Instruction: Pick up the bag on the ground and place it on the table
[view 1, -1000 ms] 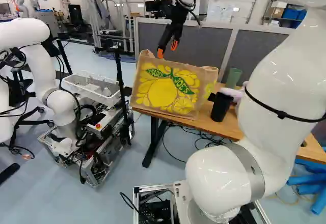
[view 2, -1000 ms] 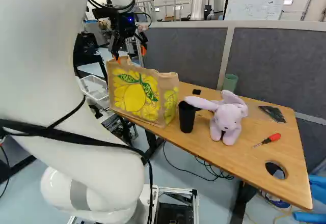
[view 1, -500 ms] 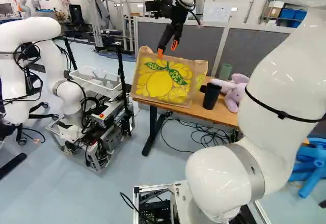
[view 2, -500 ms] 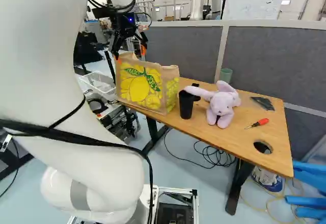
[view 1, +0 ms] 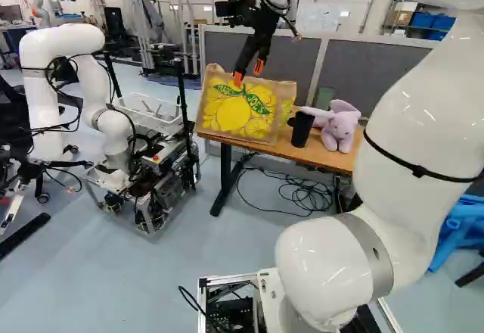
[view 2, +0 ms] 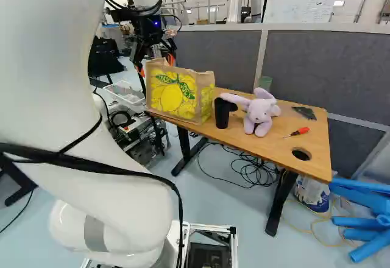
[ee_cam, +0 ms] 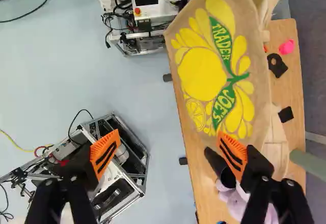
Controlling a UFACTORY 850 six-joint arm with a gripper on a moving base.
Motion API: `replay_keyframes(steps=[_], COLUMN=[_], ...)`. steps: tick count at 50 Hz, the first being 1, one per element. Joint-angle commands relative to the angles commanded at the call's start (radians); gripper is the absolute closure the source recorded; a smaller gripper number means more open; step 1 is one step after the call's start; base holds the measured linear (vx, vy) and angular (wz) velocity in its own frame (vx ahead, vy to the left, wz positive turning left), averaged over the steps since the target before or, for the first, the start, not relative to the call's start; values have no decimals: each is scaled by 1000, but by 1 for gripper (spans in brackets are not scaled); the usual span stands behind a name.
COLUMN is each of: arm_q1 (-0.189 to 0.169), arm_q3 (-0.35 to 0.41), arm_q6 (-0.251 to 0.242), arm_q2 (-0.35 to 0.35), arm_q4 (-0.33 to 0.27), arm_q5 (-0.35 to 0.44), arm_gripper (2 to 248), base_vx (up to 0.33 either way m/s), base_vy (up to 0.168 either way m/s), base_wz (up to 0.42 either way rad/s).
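Two-finger gripper (ee_cam: pixel 169 154), spread wide, by lemon-print shopping bag (view 2: pixel 173 94); a finger snagging its rim may drag it off wooden table (view 2: pixel 274 143)

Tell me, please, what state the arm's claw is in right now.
Claw: open, its two fingers wide apart, holding nothing; the bag stands on the table, not between them.

Arm (view 1: pixel 420 129) outstretched, jaws wide apart
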Motion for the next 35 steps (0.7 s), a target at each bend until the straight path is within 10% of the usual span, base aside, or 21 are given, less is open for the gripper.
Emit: replay_keyframes(steps=[35], arm_q1=[0], arm_q3=[0], arm_q6=[0], arm_q2=[0], arm_q4=[0], arm_q5=[0], arm_gripper=[3], base_vx=[-222], base_vy=[-8], base_wz=[-2])
